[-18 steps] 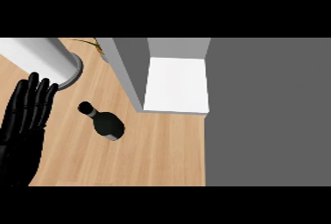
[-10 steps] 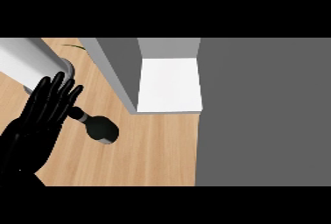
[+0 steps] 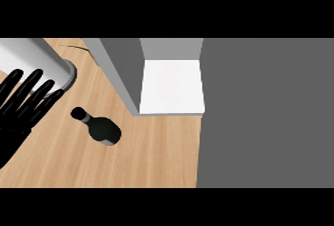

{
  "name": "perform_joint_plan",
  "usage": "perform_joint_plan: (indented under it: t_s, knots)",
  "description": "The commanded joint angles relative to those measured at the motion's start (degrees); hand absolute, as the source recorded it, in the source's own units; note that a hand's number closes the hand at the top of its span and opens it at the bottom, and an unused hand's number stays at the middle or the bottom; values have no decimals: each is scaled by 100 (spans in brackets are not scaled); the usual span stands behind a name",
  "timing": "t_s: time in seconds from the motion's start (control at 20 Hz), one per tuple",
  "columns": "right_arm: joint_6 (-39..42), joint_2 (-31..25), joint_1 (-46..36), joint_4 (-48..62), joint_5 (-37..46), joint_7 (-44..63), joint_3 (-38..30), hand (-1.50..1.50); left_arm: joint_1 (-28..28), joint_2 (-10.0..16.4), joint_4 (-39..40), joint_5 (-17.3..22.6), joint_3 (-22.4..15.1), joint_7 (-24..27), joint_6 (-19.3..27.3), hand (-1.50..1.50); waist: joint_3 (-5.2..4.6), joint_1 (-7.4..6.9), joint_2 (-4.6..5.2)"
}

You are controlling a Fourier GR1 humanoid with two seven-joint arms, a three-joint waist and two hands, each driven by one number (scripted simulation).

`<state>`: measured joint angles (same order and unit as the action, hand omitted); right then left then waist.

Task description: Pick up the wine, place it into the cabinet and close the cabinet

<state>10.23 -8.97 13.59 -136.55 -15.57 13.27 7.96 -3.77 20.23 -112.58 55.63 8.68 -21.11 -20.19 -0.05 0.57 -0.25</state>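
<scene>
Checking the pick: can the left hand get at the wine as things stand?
Probably yes. The left hand is open beside the wine, with only bare counter between them; the cabinet stands on the wine's far side.

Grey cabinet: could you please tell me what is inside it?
Inside the grey cabinet only its white floor shows, with nothing on it; the black wine bottle is outside on the wooden counter. Its grey walls hide the rest.

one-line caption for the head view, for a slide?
Left hand, fingers straight, just left of the wine bottle on the wooden counter; open cabinet with white interior to the bottle's right.
</scene>
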Motion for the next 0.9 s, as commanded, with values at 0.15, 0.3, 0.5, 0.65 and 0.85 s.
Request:
perform_joint_plan:
  t_s: [0.15,0.3,0.5,0.65,0.85]
  knots:
    - [-98,-118,389,-962,-432,594,-142,-150,-65,741,-231,1568,775,-977,300,-150,6,-38,8]
    - [-422,-17,465,-1547,-194,1128,354,-150,-19,948,-494,1973,1096,-1157,542,-150,2,-42,-11]
    - [-500,-191,342,-1852,-346,1441,217,-150,-250,1218,-253,2202,1369,-1344,687,-150,-1,2,-6]
    - [-506,-71,581,-1854,-159,1217,419,-150,-177,1220,-322,2301,1484,-1415,647,-150,2,26,-11]
    - [-519,-135,574,-1860,-255,1328,401,-150,20,1168,-390,2321,1555,-1519,577,-150,1,-5,-9]
